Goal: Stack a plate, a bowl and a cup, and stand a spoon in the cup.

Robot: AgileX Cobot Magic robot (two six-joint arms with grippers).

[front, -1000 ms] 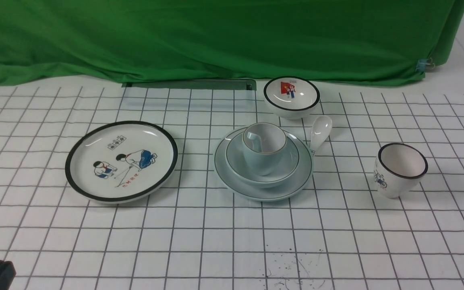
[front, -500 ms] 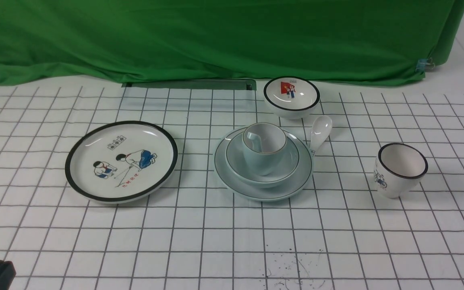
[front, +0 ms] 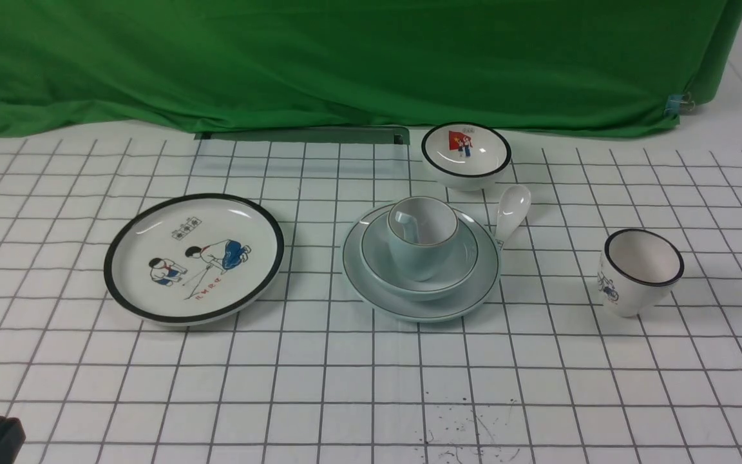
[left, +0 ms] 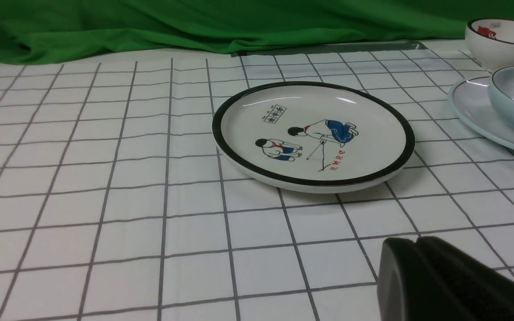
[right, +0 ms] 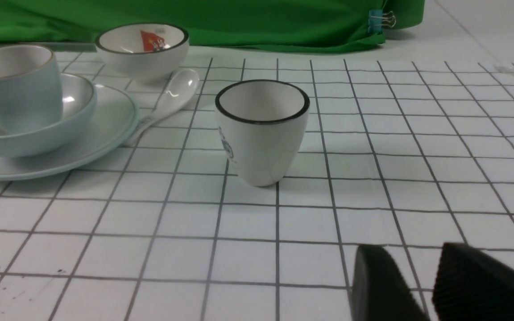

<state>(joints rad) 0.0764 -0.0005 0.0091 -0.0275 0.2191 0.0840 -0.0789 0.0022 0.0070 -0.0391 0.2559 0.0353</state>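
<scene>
Two pincers rest empty, left pincer (left: 417,249) closed, right pincer (right: 422,272) parted, while spoon (front: 403,224) already leans in cup (front: 421,240) on bowl (front: 458,264) and plate (front: 484,283), mid-desk (front: 371,374), far ahead.

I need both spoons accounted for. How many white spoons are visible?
2: one spoon stands in the pale blue cup; the other spoon lies on the table beside the plate.
</scene>
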